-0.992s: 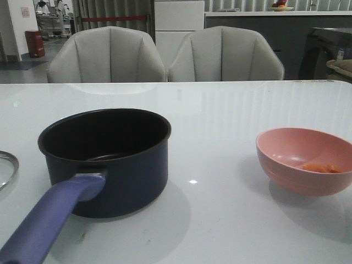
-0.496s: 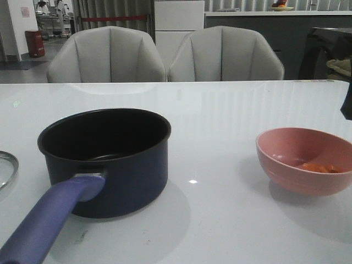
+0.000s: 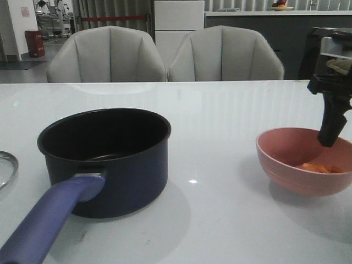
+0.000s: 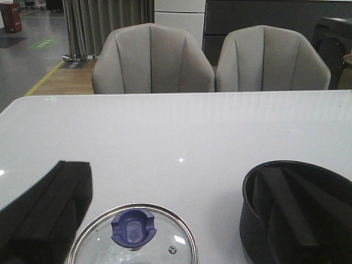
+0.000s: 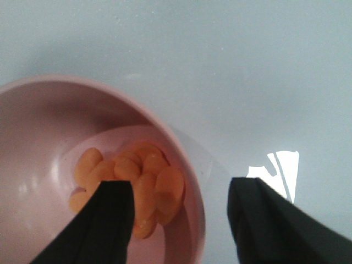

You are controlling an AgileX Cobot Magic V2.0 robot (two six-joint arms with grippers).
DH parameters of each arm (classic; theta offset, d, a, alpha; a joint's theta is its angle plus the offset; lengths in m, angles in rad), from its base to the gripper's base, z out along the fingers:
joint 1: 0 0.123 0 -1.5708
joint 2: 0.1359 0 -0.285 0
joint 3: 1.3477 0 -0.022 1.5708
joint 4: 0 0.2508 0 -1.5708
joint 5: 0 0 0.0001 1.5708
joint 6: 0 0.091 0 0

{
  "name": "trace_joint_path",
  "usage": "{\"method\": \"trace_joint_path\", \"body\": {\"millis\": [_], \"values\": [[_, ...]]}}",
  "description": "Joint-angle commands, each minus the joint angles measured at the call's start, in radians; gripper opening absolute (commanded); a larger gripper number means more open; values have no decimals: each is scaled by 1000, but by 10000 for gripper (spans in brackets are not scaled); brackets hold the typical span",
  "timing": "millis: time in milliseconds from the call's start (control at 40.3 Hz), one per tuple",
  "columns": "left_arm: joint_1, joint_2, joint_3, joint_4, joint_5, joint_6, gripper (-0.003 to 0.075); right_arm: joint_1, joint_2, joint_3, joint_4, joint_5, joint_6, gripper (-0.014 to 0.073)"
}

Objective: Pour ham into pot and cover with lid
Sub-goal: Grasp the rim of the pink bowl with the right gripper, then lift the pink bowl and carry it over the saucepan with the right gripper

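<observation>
Since a second ago the right gripper (image 5: 179, 220) has dropped in, empty, jaws spread astride the pink bowl's (image 3: 286, 165) right rim. Ham (image 5: 132, 190) lies inside. Only the left wrist view shows the open left gripper (image 4: 176, 220) above the lid (image 4: 133, 236), left of the pot (image 3: 104, 159).

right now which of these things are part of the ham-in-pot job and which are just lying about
Part of the job:
- ham, in the pink bowl
- pot
- lid, flat on the table
- right gripper, open, straddling the bowl's rim
- left gripper, open, over the lid

Just there:
- two grey chairs behind the table
</observation>
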Motion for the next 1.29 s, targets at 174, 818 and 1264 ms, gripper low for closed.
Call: {"method": "trace_joint_path", "body": {"millis": [174,818,1264], "values": [[-8,11,-28,-4,-83,-9,637,-6,44,-77,12,-3,-16,171],[-8,11,-28,-4,-83,-9,637,63,-118,-153,41,-38,-132,138],[-8,11,-28,-4,-83,-9,637,442,-192,-153,-75,-199,-5,138]]}}
